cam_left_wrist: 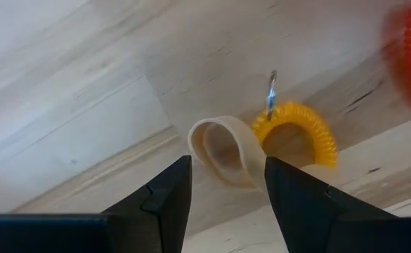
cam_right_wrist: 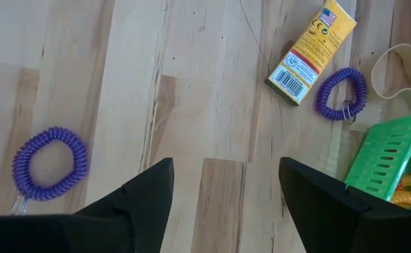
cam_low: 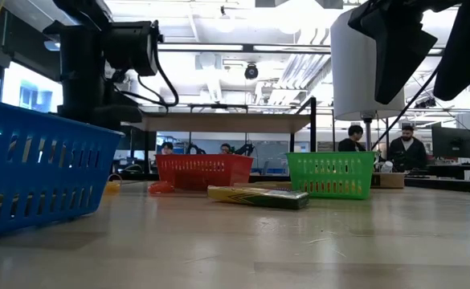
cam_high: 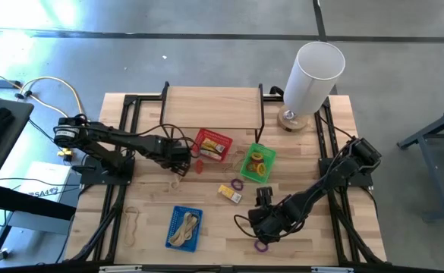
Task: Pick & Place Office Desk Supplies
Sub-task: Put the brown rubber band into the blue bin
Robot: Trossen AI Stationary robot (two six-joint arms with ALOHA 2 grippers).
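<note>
My left gripper (cam_left_wrist: 226,193) points down at the table, open, just left of the red basket (cam_high: 212,145). A pale tan band (cam_left_wrist: 223,151) lies on the wood right ahead of its fingertips, and a yellow coil loop (cam_left_wrist: 296,133) lies against the band. My right gripper (cam_right_wrist: 223,204) hangs open over bare wood near the table's front. One purple coil loop (cam_right_wrist: 50,163) lies to one side of it. A second purple loop (cam_right_wrist: 341,93) and a yellow block (cam_right_wrist: 310,50) lie farther off, beside the green basket (cam_high: 257,163).
A blue basket (cam_high: 184,227) with tan bands in it sits near the front edge. A tall white cylinder (cam_high: 313,76) stands at the far right. A red loop (cam_high: 199,167) lies by the red basket, and another tan band (cam_right_wrist: 402,67) lies by the green basket.
</note>
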